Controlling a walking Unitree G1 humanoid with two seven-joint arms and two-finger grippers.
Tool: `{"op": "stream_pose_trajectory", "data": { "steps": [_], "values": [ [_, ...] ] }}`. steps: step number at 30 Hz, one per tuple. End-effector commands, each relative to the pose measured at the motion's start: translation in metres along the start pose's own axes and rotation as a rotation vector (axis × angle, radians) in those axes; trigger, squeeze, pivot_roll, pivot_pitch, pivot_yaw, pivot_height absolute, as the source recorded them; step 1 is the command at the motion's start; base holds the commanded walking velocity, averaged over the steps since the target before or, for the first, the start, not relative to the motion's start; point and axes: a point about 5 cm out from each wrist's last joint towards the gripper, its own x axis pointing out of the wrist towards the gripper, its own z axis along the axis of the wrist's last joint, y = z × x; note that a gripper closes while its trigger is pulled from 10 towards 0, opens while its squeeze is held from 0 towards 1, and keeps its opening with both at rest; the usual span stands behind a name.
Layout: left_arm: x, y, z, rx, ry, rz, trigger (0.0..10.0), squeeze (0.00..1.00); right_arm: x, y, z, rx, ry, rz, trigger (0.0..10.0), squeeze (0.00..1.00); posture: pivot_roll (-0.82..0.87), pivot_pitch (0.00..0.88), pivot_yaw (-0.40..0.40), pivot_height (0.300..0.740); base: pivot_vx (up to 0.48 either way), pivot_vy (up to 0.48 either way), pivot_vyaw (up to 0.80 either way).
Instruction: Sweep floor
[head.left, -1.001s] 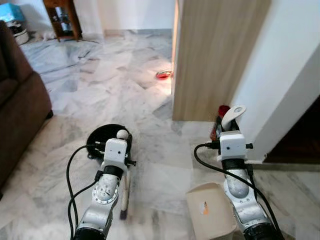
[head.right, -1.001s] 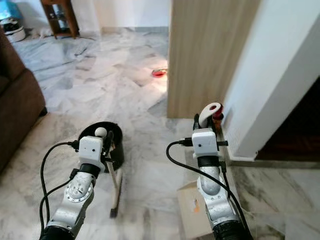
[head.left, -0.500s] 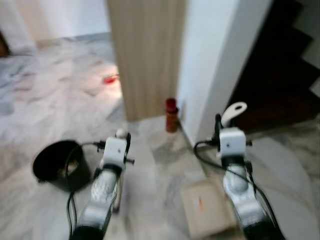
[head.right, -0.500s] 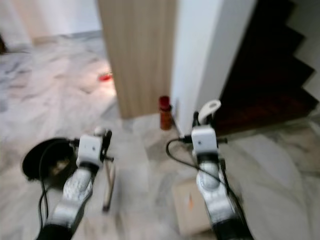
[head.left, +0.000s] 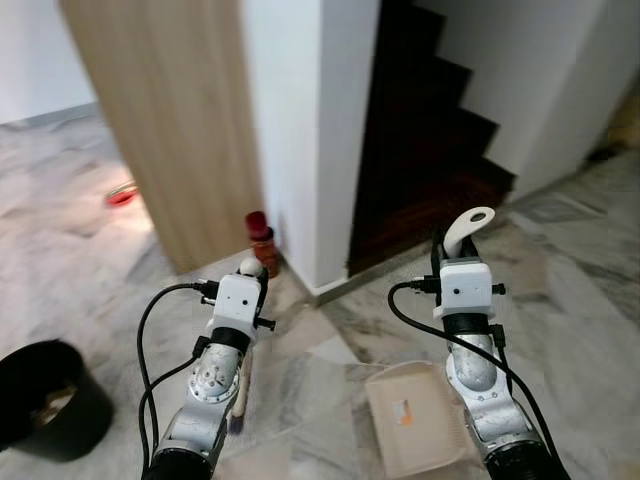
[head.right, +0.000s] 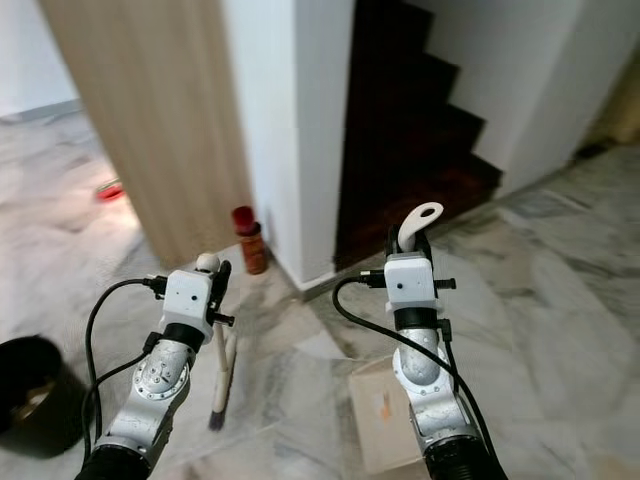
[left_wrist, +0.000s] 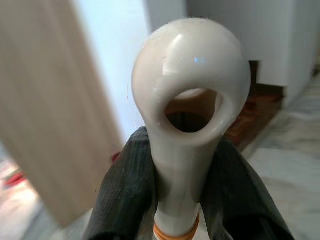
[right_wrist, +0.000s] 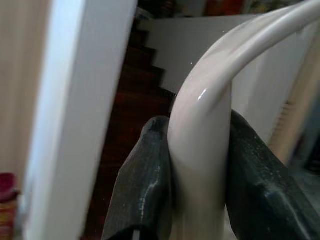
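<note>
The left gripper is clamped on the white handle of a small broom, whose bristles hang down near the marble floor. The right gripper is clamped on the curved handle of a dustpan, held low beside its arm. Over the last second the whole view has swung right: the black bin now sits at the far left, and a dark staircase and white pillar have come ahead. This looks like turning to find a fresh patch to sweep.
</note>
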Motion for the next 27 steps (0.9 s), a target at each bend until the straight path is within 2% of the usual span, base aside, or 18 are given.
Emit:
{"op": "stream_pose_trajectory", "data": {
  "steps": [1, 14, 27],
  "values": [
    [0.0052, 0.0007, 0.0100, 0.012, -0.051, 0.000, 10.0, 0.00, 0.0051, -0.0029, 0.0084, 0.006, -0.039, -0.019, 10.0, 0.00, 0.00, 0.000, 0.047, 0.740, 0.000, -0.401, -0.80],
    [0.0059, 0.0013, 0.0103, 0.011, -0.051, -0.002, 10.0, 0.00, 0.0064, -0.0042, 0.0087, 0.004, -0.040, -0.025, 10.0, 0.00, 0.00, 0.000, 0.046, 0.740, 0.000, 0.000, -0.80],
    [0.0060, 0.0010, 0.0107, 0.006, -0.055, -0.002, 10.0, 0.00, 0.0070, -0.0047, 0.0087, 0.002, -0.040, -0.029, 10.0, 0.00, 0.00, 0.000, 0.046, 0.740, 0.000, -0.297, -0.80]
  ]
}}
